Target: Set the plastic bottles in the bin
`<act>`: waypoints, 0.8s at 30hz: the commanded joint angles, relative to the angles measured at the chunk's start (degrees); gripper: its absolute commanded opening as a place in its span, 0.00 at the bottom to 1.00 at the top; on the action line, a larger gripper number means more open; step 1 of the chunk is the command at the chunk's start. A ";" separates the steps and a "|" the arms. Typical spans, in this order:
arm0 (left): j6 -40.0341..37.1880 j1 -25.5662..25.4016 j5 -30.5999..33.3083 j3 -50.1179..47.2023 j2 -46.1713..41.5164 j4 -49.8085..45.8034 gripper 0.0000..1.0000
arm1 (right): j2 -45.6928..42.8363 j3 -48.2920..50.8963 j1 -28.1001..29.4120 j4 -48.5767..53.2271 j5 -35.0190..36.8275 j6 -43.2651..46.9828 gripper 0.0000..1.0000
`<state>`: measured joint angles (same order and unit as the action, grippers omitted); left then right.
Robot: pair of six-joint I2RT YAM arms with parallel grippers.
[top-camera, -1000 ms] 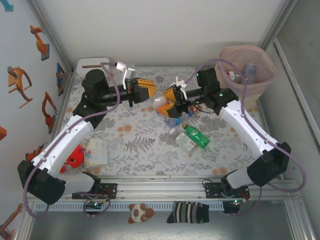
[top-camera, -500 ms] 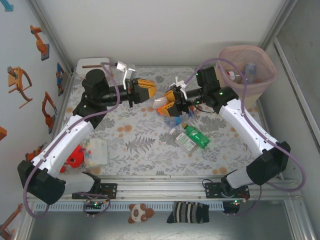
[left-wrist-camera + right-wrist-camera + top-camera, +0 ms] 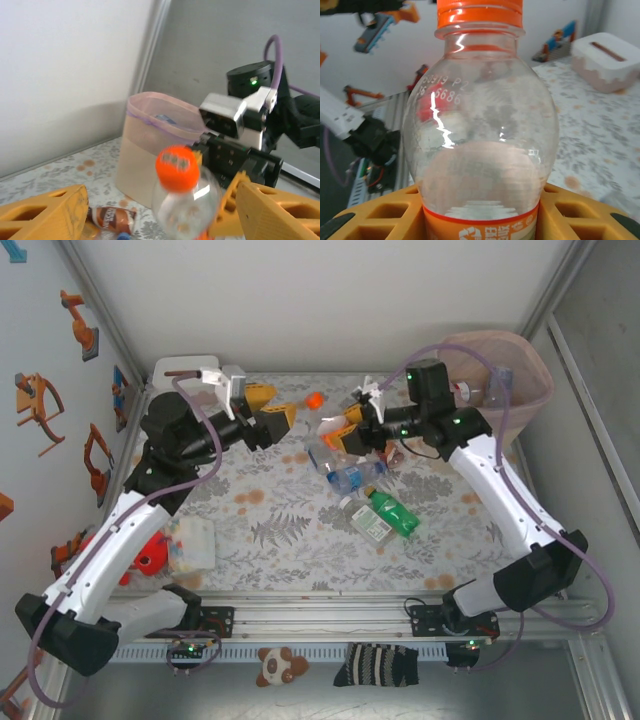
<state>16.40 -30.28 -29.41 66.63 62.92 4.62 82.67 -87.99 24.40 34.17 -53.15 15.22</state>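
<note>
Bottle first: the orange-capped bottle (image 3: 480,140), clear and apparently empty, sits in the middle of the right wrist view with its cap at the top edge. It is pinched at its orange label band between the yellow fingers (image 3: 375,217) of the right gripper (image 3: 480,217). In the overhead view it hangs above the surface (image 3: 270,530) at upper centre, cap pointing to the upper left. The hold sits low on the body, so the carry to the bin should probably be slow and steady, lest the smooth round plastic swivel or slip. The left gripper (image 3: 273,404), just left of the cap in the overhead view, has its fingers (image 3: 45,212) spread wide and empty, clear of the bottle, and would do well to stay out of the path. The bin (image 3: 530,405) stands at the upper right, its pink liner open and some bottles inside. A good drop, I judge, means bringing the bottle fully over the rim before parting the fingers. A clear bottle (image 3: 356,476) and a green bottle (image 3: 393,512) lie on the surface below, centre right, waiting.
</note>
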 commanded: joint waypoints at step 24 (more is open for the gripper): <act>-0.41 0.69 2.13 -2.47 3.80 0.13 0.77 | 11.69 -29.20 -34.12 13.24 27.15 -14.25 0.41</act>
<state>15.88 -29.95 -25.69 65.01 66.24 3.07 92.44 -113.97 -8.21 41.54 -30.63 -1.37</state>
